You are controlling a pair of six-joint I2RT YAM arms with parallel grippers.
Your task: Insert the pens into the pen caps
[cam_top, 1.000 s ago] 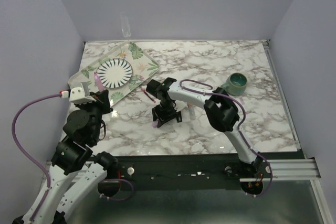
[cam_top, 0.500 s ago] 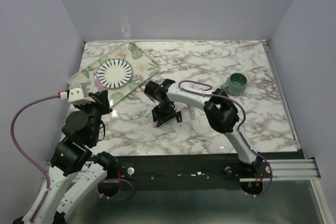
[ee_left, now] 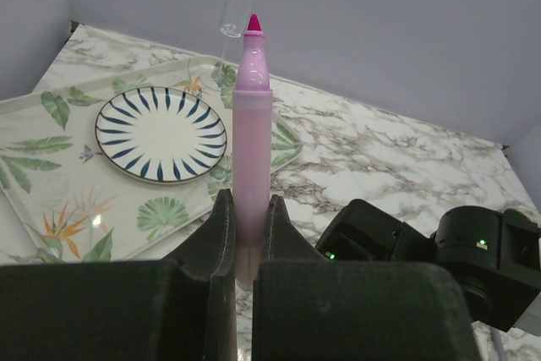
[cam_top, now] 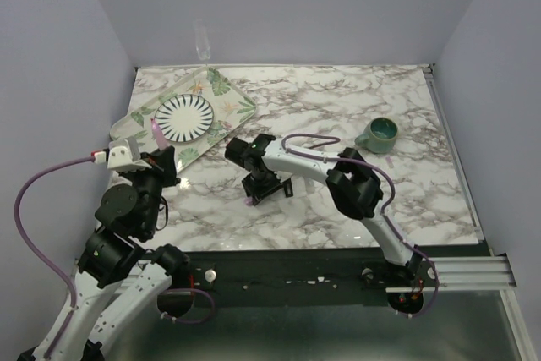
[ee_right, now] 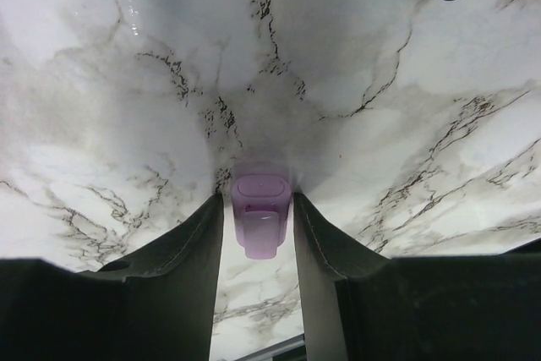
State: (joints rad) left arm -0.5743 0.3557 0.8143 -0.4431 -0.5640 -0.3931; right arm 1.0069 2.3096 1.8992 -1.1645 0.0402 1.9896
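Pen (ee_left: 252, 141): 1 pink; cap (ee_right: 260, 207): 1 purple

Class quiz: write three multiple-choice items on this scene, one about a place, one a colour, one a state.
1. The striped plate lies: A on the leaf-print tray; B on the floor; C in a claw.
2. The marker in the left claw is: A blue; B pink; C orange.
3. The right claw is: A wide open, empty; B out of view; C closing on the light purple cap.
Key: A, the tray's rim surrounds the plate; B, its body shows pink; C, both fingers are nearing the cap's sides.
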